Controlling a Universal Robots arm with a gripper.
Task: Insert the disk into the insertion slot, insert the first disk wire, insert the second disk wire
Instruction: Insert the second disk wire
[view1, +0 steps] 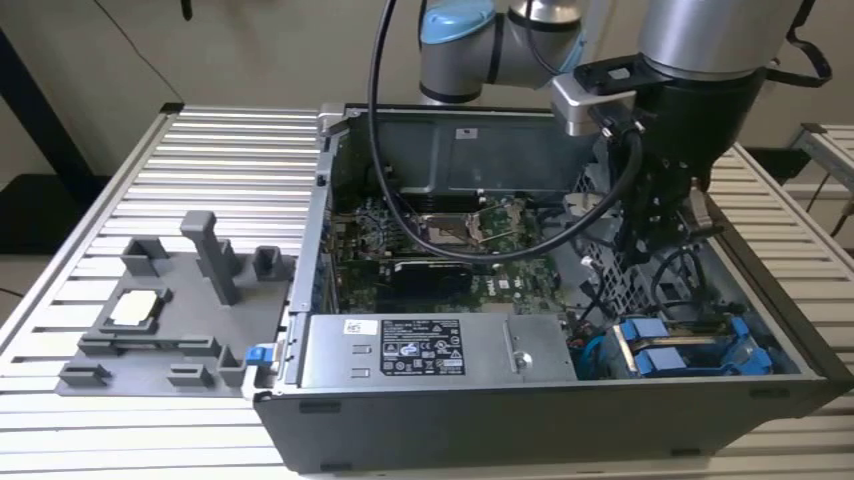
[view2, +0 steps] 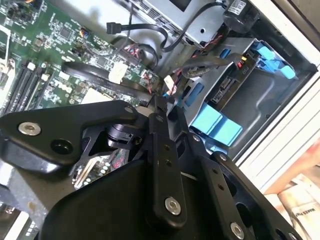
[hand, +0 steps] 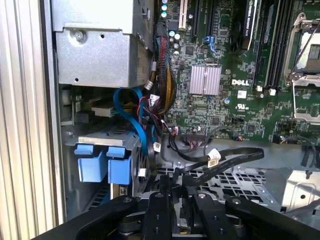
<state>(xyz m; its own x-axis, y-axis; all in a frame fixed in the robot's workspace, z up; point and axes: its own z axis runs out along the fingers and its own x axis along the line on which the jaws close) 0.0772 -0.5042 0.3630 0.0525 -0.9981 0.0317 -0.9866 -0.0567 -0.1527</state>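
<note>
Exterior view puts me beside a slatted table (view1: 200, 150) where an open computer case (view1: 534, 430) is lying on its side. The arm is reaching down into the end of the case at the exterior view's right. The gripper (view1: 650, 250) is hanging over the perforated metal beside the drive cage, dark against dark, and its tip is getting lost among the cables there.

Below it, the disk (view1: 687, 352) is sitting in the insertion slot (view1: 781, 352) at the case's near corner. Mostly its bright blue carrier is showing, and the cage wall is hiding the drive body. In the first wrist view two blue tabs (hand: 105, 164) are standing side by side at the cage mouth, and I cannot tell which belongs to which carrier.

In the second wrist view the gripper (view2: 156, 100) is pointing at a tangle of thin wires just beside the motherboard (view2: 55, 45), with the cage just beyond. Its own black body is blocking the lower half of that picture. In the first wrist view the gripper (hand: 174, 189) is hovering near a black cable (hand: 235, 154) with a white tag that is lying loose across the perforated metal beside the cage. Whether the gripper is apart or clamped on anything, I cannot tell.

A grey fixture (view1: 174, 300) is resting on the table at the exterior view's left, well apart.
</note>
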